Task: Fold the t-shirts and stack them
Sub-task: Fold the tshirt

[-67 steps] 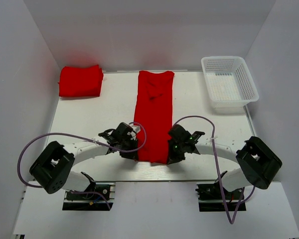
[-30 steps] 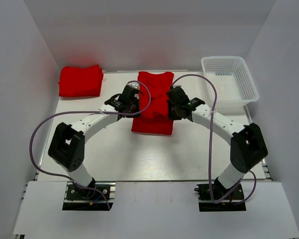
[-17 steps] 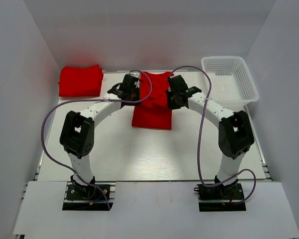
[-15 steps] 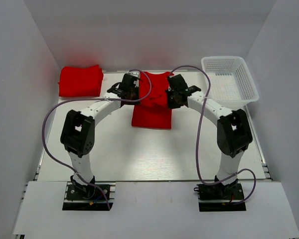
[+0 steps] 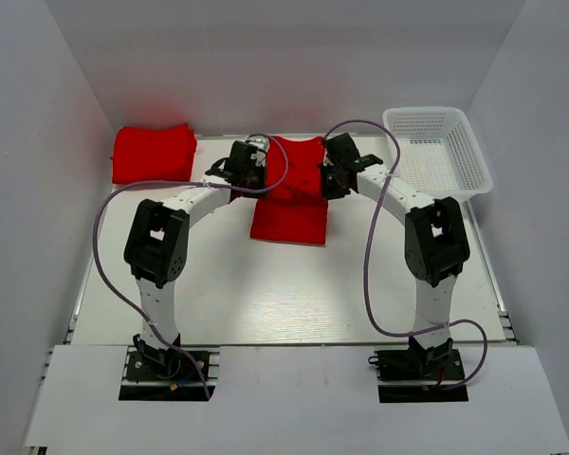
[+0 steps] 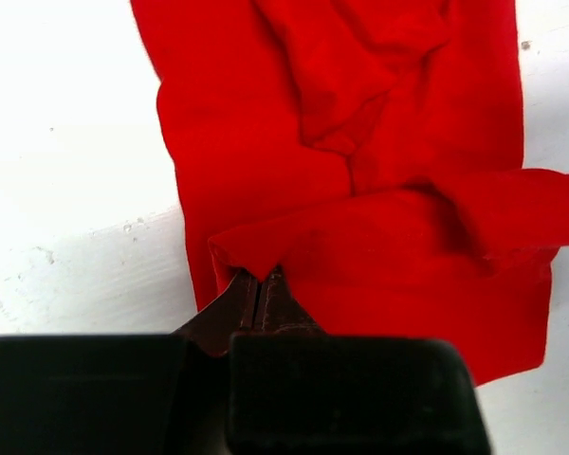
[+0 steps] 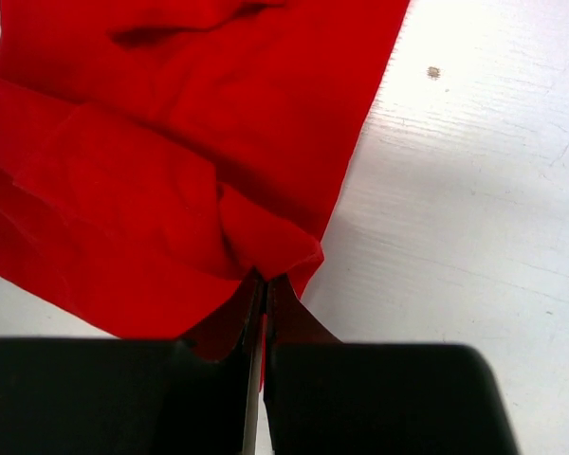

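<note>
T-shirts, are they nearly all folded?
Partly. Done: a folded pile sits far left. In hand: the left gripper and right gripper pinch the middle shirt, folded roughly in half. Left: finishing it and stacking it on the pile.

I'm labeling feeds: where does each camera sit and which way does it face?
Top external: above and behind, looking down at the table; left arm, right arm whole.
Left wrist: on that arm, looking past the left gripper, shut on the t-shirt.
Right wrist: likewise, right gripper shut on its other side.
All three share that t-shirt.
</note>
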`<state>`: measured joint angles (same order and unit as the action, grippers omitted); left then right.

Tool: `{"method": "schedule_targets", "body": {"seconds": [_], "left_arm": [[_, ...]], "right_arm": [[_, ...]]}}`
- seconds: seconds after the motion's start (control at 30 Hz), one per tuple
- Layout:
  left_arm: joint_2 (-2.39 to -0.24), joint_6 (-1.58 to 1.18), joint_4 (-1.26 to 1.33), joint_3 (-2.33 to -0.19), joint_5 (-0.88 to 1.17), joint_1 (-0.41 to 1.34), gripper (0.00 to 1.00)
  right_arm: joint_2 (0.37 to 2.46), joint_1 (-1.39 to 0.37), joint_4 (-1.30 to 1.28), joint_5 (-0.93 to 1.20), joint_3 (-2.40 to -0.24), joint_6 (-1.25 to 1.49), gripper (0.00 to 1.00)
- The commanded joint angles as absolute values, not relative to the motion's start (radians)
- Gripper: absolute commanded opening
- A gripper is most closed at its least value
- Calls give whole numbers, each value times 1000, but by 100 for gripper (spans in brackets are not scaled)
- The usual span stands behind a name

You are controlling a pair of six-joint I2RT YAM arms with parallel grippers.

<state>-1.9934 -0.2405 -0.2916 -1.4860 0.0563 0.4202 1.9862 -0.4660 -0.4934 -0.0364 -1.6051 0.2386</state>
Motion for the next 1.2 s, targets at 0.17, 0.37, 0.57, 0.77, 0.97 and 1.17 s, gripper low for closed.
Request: {"method": "schedule_targets", "body": {"seconds": [0.17,0.37,0.57,0.77,0.97,1.17], "left_arm": [[-2017,-224,-247,-1526,87,380,0],[-2103,-224,-238,-1598,159,362,0],[-2169,-224,-247,-1693,201,353,36],[-2215,-245,-332,-1935,138,333,100],[-2180,-232,-471,-2128,71,292,100],[-1984,-222,-444,-1846,129,291,100]], "right_arm": [[2071,-439,-499,28,-1710,230,0],[2123,-426,-499,35,-1778,241,0],[2193,-413,-508,-33,-1858,305,4],[2272,-385,-494,-127,-2106,397,90],[2138,-370,-469,-48,-2087,324,90],[1906,-379,-404,54,-1711,267,90]]}}
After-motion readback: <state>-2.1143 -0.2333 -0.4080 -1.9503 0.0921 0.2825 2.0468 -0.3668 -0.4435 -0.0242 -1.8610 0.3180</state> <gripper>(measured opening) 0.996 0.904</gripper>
